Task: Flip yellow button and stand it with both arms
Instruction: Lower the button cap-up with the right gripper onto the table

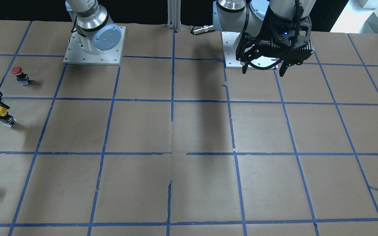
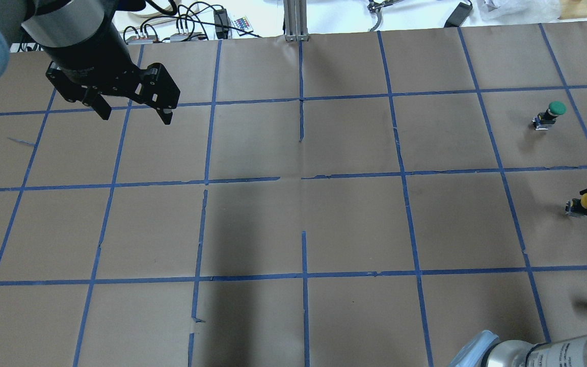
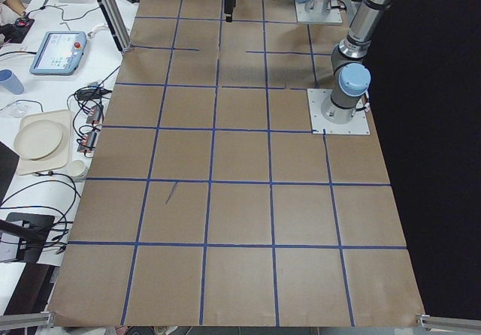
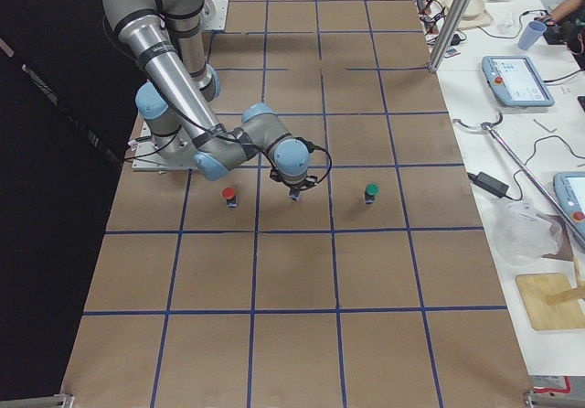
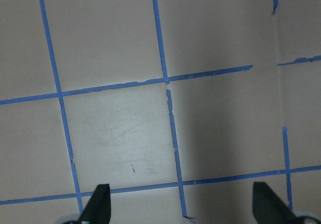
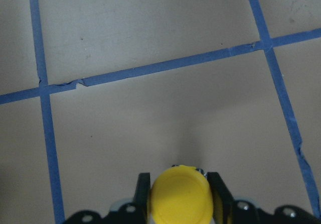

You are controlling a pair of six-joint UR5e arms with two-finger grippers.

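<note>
On the brown-papered desk (image 1: 189,131), the right claw (image 6: 180,184) pinches the yellow button (image 6: 180,204), cap squeezed between its fingers (image 6: 216,191). The left claw (image 1: 263,70) hangs spread wide, well apart from it.

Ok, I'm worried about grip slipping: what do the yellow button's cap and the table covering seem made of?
The yellow button has a cap that looks like smooth moulded plastic: even colour, soft sheen. The table covering looks like matte brown paper: no glare, faint scuffs. Its blue grid lines look like tape, ragged in places.
</note>
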